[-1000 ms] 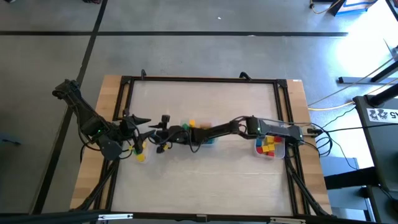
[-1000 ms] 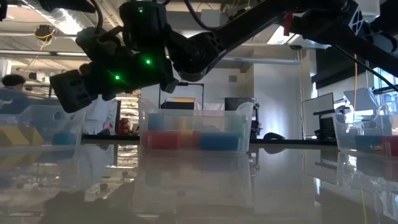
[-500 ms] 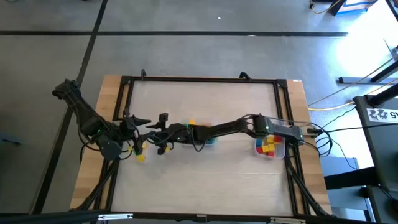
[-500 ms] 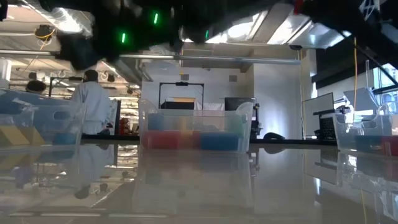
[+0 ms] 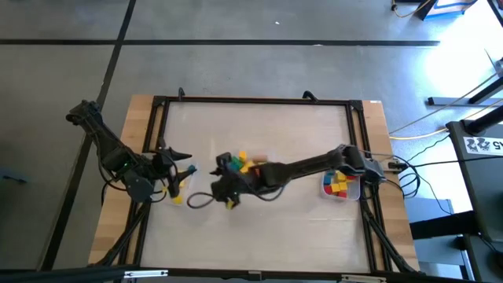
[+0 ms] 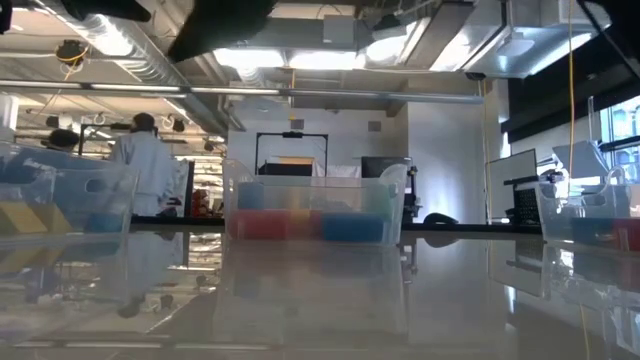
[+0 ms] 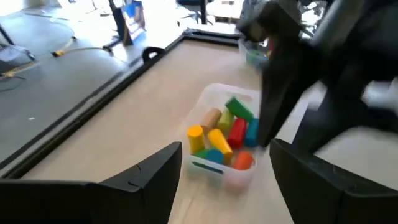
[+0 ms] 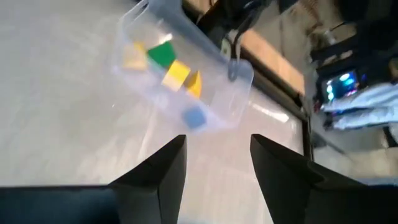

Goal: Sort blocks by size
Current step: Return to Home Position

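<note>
Right wrist view: I see right claw (image 8: 217, 142) wide, near clear bin (image 8: 208, 93) of blocks (image 8: 176, 73); left claw (image 7: 225, 146) wide too.

You get hard white glare on the floor (image 5: 460, 55) at the high view's right edge, while the tabletop (image 5: 259, 228) there is evenly lit. In the low view, ceiling lights (image 6: 320, 58) shine toward you and the glossy tabletop mirrors the bin (image 6: 315, 210). Both wrist views smear: the right arm (image 7: 311, 68) streaks, and the left fingers (image 7: 146, 180) look dark and soft.
</note>
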Controlling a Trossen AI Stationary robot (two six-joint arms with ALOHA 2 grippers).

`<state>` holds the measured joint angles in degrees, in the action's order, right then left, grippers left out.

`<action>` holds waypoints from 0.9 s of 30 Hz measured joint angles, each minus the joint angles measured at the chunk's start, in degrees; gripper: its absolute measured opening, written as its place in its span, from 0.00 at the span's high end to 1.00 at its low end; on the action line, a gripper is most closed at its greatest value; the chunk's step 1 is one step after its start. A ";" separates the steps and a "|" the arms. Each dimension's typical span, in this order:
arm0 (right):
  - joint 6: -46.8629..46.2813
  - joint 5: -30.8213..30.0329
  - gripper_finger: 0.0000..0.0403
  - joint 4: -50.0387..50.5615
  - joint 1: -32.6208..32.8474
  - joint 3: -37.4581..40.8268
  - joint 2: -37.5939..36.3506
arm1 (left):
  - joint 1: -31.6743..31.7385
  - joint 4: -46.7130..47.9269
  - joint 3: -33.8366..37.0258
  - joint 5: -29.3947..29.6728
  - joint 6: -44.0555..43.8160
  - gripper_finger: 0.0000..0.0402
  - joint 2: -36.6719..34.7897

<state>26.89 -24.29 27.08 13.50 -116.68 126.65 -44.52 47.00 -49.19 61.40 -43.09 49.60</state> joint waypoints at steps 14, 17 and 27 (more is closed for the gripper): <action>-13.23 -3.32 0.74 40.25 3.17 1.71 -6.48 | 9.57 -3.46 0.02 -15.20 16.11 0.55 0.02; -12.25 -1.67 0.83 40.70 1.25 5.42 -6.58 | 13.32 -4.71 0.02 -18.87 21.88 0.63 0.02; -2.73 6.11 0.99 24.39 -6.53 29.32 -20.13 | 26.58 -8.37 1.00 -33.49 33.76 0.87 -1.35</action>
<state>24.15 -18.18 51.47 6.97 -87.36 106.52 -17.94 38.64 -48.19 27.91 -9.33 48.26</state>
